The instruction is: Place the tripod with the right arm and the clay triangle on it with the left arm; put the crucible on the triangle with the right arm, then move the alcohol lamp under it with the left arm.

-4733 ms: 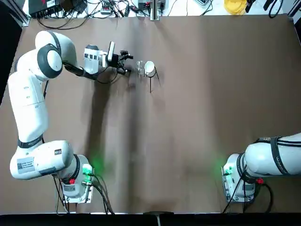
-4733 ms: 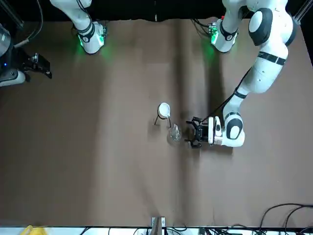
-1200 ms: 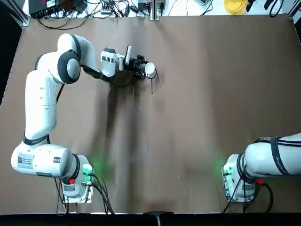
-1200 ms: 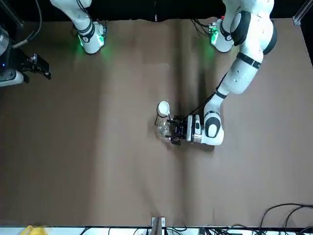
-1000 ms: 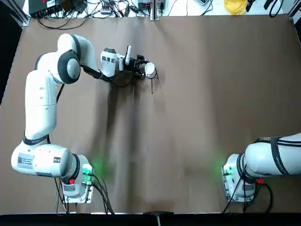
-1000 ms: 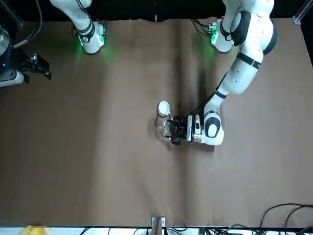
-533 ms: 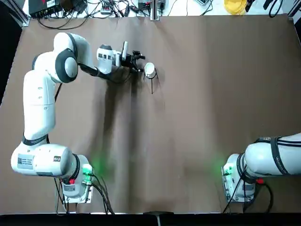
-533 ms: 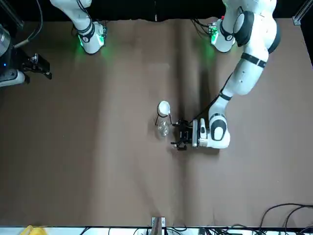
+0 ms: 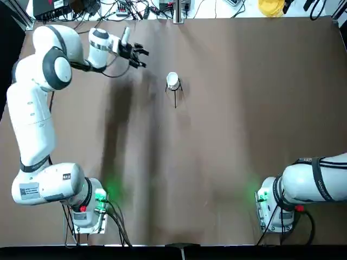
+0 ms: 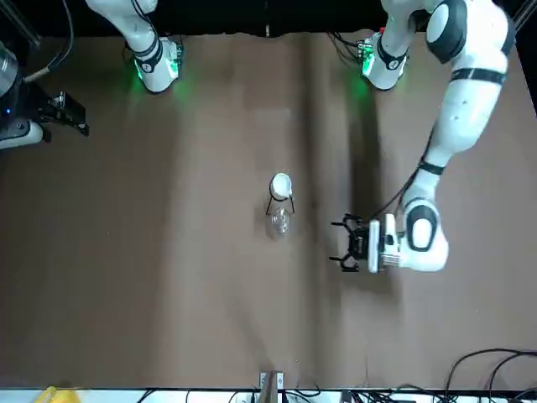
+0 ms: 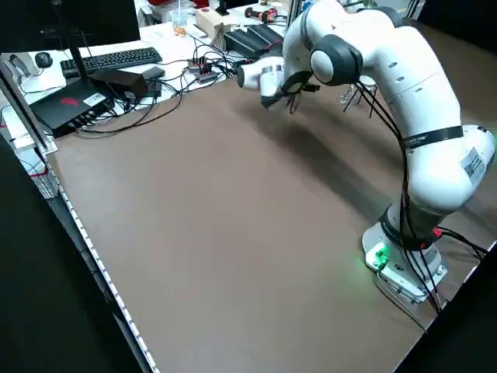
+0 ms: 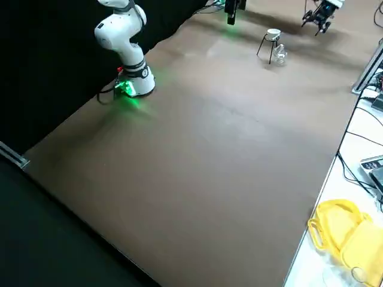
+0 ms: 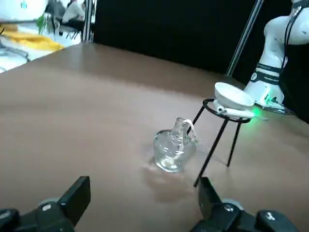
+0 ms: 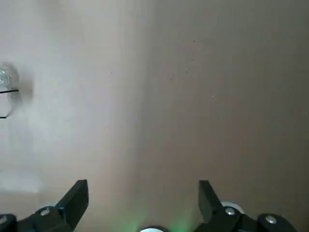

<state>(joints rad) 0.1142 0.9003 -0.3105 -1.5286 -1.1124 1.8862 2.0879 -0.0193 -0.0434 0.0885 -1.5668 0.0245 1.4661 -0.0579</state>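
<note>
As the left gripper hangs open and empty over the far left part of the brown table, its two fingers spread wide apart, the alcohol lamp stands upright on the tabletop, well apart from them. The clear glass vessel sits close by the slender legs of the tripod; whether it touches one of them cannot be told, and in the left wrist and right side views its body shows beside the stand rather than centred beneath the ring.

The tripod stands upright on its three black legs beyond the middle of the table. On its ring, white pieces of the clay triangle show below the crucible, a round white cup resting there with its hollow facing up.

Idle at the table's right edge is the right gripper, released and holding nothing, its fingers parted in the right wrist view. Beyond the tabletop, a keyboard and tangled black cables lie on a white surface, with yellow items farther along.
</note>
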